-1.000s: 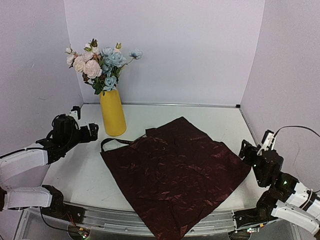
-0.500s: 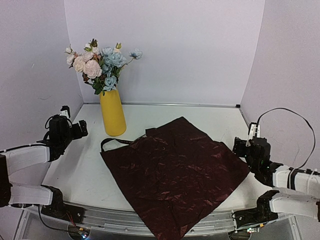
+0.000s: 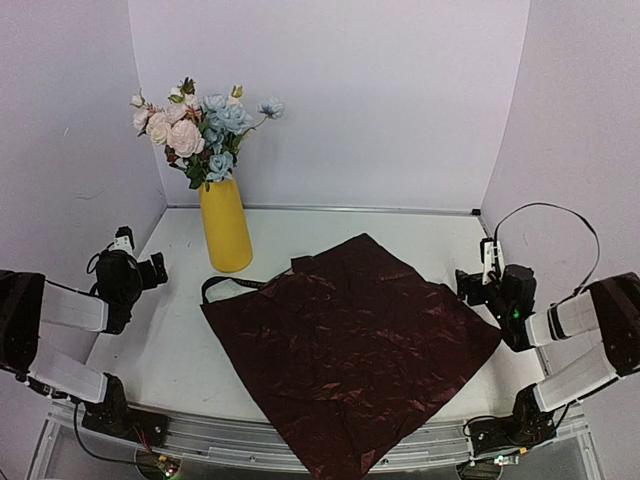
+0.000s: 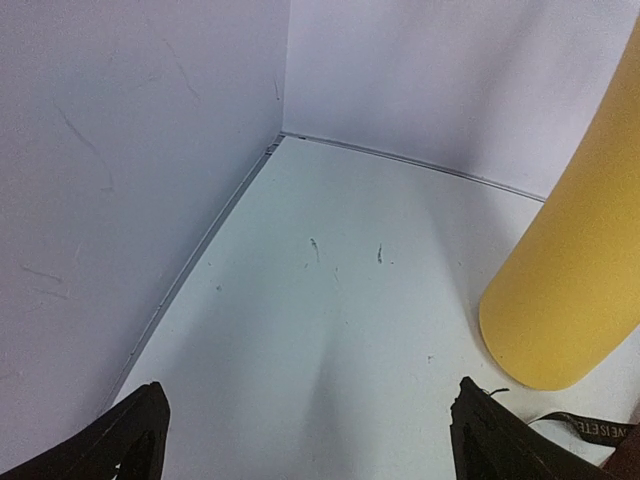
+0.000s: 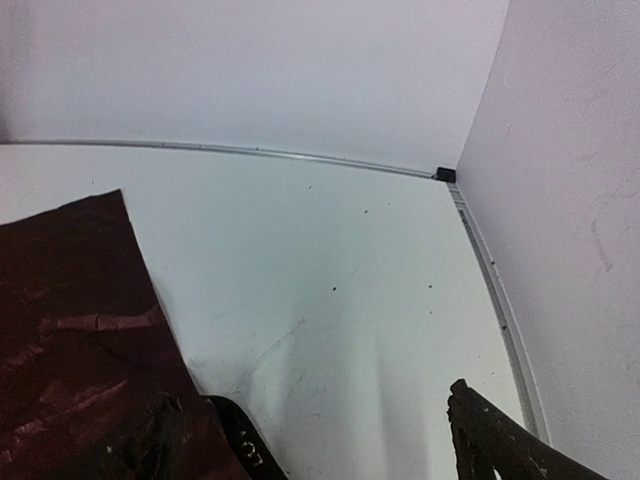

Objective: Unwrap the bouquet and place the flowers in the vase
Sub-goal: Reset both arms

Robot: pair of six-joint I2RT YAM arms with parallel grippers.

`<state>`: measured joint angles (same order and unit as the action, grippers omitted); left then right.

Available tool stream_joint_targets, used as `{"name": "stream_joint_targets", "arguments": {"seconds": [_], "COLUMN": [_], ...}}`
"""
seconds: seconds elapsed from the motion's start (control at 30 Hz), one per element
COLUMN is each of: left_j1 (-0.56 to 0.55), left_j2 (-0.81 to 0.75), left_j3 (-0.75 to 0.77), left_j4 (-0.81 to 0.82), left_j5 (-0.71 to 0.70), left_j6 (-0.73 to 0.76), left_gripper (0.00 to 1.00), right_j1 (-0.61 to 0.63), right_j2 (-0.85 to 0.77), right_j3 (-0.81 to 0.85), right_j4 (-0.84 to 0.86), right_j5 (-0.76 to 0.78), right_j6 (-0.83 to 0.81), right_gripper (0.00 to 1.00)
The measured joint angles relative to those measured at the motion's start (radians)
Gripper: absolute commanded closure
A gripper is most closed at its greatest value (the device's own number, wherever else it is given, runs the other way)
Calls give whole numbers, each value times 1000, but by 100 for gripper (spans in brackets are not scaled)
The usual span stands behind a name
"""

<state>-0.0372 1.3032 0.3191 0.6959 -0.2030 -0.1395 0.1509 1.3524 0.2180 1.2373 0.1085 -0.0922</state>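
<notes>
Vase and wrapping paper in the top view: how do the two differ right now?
The yellow vase stands upright at the rear left, while the dark red paper lies spread flat in the middle. The vase is smooth, the paper crinkled. The vase holds the flowers. The paper holds nothing, with only the black ribbon at its left corner. Both rest on the white table.

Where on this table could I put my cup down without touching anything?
Two bare patches of table: the far right corner, between the dark red paper and the walls, and the near left, between the paper and the left gripper. The middle and front are crowded: the paper covers them, with the black ribbon and yellow vase beside its far left edge.
</notes>
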Motion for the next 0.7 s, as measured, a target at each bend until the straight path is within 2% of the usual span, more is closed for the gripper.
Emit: {"name": "stream_joint_targets", "arguments": {"seconds": [0.23,0.5,0.7], "left_j1": [4,4,2], "left_j2": [105,281,363], "left_j3": [-40,-88,-48], "left_j4": [196,429,447], "left_j5": [42,72,123], "left_j6": [31,35,59], "left_gripper": [0,0,0], "right_j1": [-17,-19,-19], "right_j2": [154,174,175], "right_j3": [-32,-30,-4], "right_j4": [47,58,78], "right_j5": [20,67,120], "right_j6": [-13,3,19], "right_gripper": [2,2,2]}}
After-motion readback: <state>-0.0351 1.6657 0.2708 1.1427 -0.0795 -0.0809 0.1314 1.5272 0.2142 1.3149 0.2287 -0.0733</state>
